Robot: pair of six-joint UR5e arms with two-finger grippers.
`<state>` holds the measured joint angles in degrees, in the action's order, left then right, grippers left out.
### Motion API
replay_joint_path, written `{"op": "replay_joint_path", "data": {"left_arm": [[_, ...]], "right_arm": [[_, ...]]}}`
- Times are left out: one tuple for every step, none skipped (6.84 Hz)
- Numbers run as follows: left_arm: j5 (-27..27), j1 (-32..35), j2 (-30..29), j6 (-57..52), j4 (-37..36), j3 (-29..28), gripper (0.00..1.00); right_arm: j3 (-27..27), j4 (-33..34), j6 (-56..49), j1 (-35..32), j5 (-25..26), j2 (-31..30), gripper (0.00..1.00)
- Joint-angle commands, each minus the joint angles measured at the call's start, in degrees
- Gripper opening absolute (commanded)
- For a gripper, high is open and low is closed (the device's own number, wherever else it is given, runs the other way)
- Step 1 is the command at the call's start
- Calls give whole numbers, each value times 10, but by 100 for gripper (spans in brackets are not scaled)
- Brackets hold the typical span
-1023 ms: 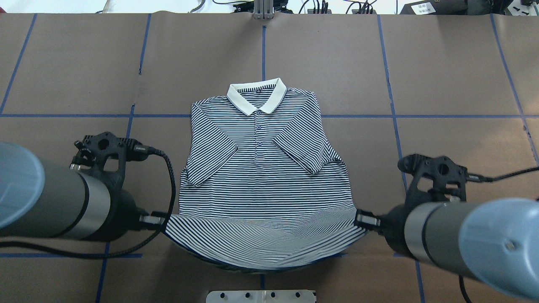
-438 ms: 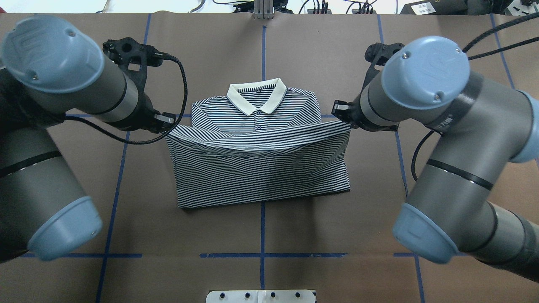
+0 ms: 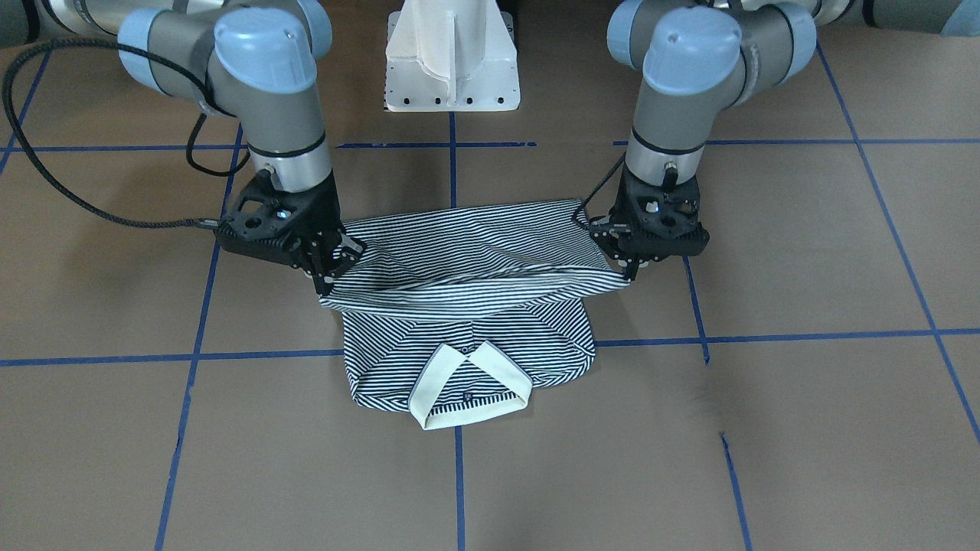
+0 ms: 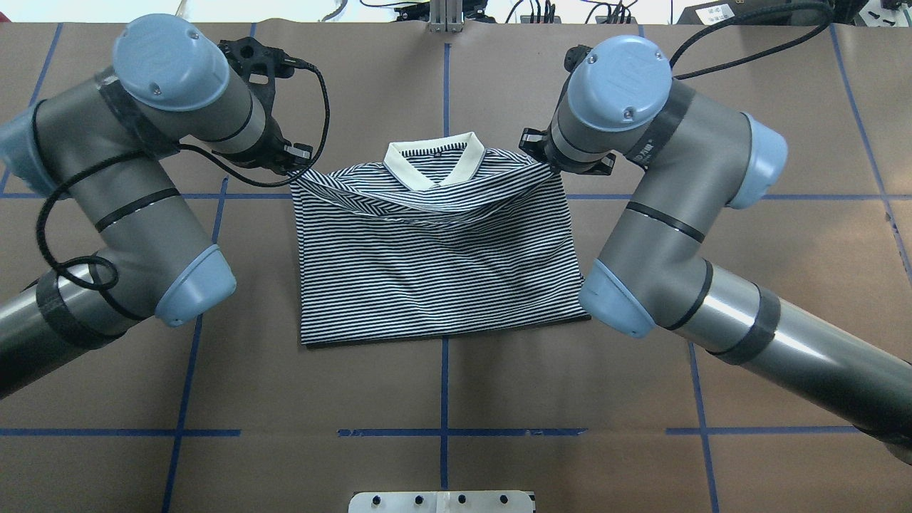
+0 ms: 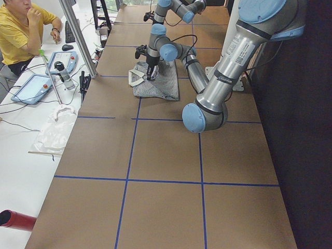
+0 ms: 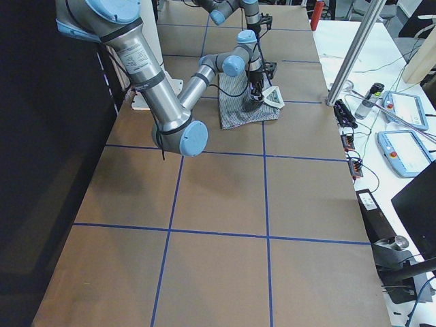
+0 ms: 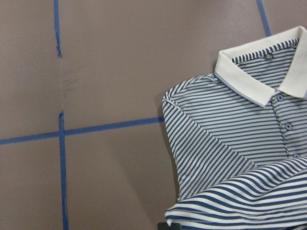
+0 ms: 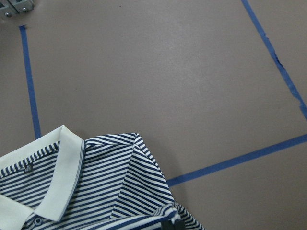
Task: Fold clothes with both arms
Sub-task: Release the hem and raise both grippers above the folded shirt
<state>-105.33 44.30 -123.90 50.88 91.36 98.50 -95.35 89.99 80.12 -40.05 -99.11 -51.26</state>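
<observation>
Mid-counter: shirt lies doubled, hem raised just short of collar. Left gripper and right gripper each clamped on a hem corner. Cloth looks soft and light, sags between; corners are the best hold.

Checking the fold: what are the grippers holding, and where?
The polo shirt, by its hem: left gripper on one hem corner, right gripper on the other.
</observation>
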Motion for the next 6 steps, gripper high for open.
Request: {"op": "replay_joint_path", "data": {"left_arm": [[0, 3, -17, -1, 121, -138, 0], [0, 2, -16, -1, 160, -174, 0], [0, 1, -16, 0, 161, -176, 0], [0, 0, -16, 0, 162, -176, 0], [0, 0, -16, 0, 162, -176, 0], [0, -1, -16, -1, 162, -176, 0]], "right_arm": [[123, -92, -2, -1, 3, 27, 0], [139, -97, -3, 0, 3, 24, 0], [140, -97, -17, -6, 3, 23, 0], [140, -98, -33, -18, 1, 24, 0], [144, -97, -40, -27, 1, 23, 0], [158, -97, -43, -27, 1, 23, 0]]}}
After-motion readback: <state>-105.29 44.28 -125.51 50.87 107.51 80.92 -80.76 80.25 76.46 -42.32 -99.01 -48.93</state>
